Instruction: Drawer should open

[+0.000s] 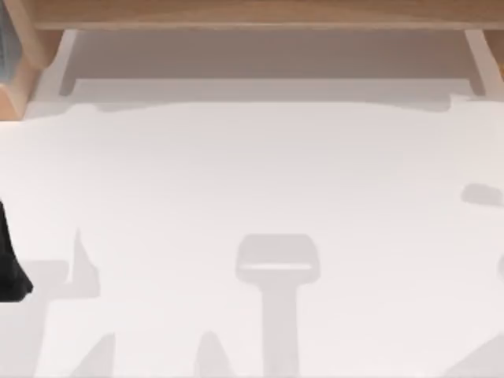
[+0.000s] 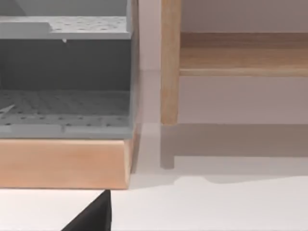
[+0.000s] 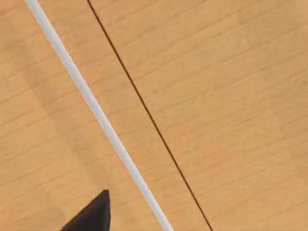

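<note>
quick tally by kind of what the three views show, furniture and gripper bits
wooden cabinet front: 1
white bar handle: 1
grey perforated shelves: 2
wooden-legged frame: 1
white table: 1
black fingertips: 2, one in each wrist view
total: 8

surface: white table [image 1: 252,181] | on it: wooden cabinet [image 1: 260,12] at far edge

My left arm [image 1: 9,260] appears as a matte black, tapering shape at the left edge of the top view, with no markings, cables or screws visible. In each wrist view, one black pointed fingertip [image 2: 94,216] [image 3: 94,214] rises from the lower left of the frame, plain and unmarked.
</note>
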### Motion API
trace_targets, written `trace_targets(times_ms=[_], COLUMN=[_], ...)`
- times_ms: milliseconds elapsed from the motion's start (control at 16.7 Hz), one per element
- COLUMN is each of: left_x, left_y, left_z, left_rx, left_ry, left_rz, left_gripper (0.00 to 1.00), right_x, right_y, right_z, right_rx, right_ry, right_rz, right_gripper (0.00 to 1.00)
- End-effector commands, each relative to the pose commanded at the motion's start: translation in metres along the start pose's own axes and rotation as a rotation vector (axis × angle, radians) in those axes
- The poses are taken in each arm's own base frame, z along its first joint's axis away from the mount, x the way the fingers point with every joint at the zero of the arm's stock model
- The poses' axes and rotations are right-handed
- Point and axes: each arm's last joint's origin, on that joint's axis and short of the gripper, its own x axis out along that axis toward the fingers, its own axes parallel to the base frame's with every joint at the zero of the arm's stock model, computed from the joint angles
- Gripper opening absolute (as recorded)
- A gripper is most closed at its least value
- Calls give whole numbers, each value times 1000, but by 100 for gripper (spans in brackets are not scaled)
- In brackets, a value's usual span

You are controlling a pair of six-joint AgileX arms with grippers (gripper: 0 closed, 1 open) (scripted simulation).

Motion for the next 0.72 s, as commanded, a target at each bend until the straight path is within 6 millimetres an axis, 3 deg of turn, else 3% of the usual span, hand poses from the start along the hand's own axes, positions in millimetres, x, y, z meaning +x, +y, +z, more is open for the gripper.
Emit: trace_targets(times_ms=[360, 720], left_x=[0, 0], left_y=[0, 0], left_z=[0, 0], left_rx=[0, 0], left_ry=[0, 0], left_rz=[0, 0], left_gripper=[100, 100], right_x=[40, 46], right_y=[37, 43], right_z=[-21, -23], right_rx=[-393, -455], right_ry=[-2, -4], right_rz=[-4, -11], right_gripper=[100, 100])
